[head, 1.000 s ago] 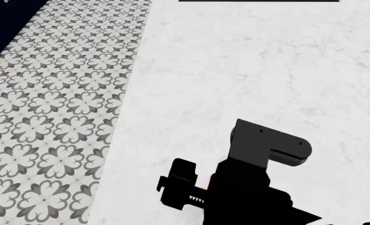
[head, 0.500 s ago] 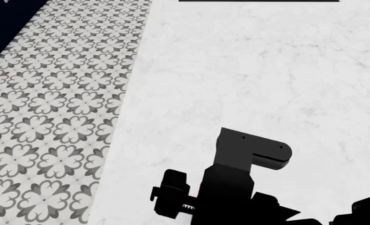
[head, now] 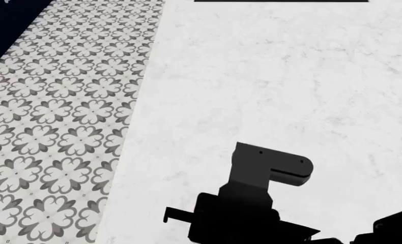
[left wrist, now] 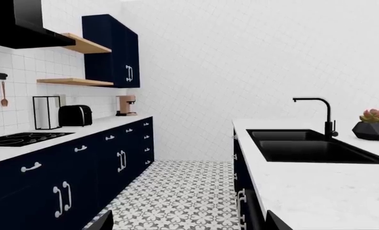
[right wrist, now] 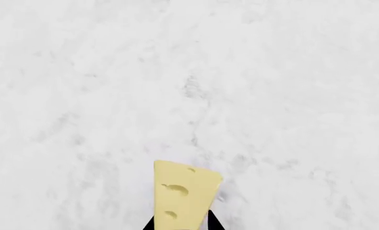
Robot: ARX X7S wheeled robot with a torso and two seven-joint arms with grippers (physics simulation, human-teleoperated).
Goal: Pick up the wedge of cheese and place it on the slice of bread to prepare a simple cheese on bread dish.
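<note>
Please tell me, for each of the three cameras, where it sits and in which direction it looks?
Head view: sits on the robot's head, looks down on the white counter and patterned floor; a black arm shows.
Left wrist view: sits on the left arm, looks level along the kitchen at the sink, faucet and cabinets; only dark tips at the picture's edge.
Right wrist view: sits on the right arm, looks down at the counter, the cheese between dark fingers.
Shared: all three show the white counter.
</note>
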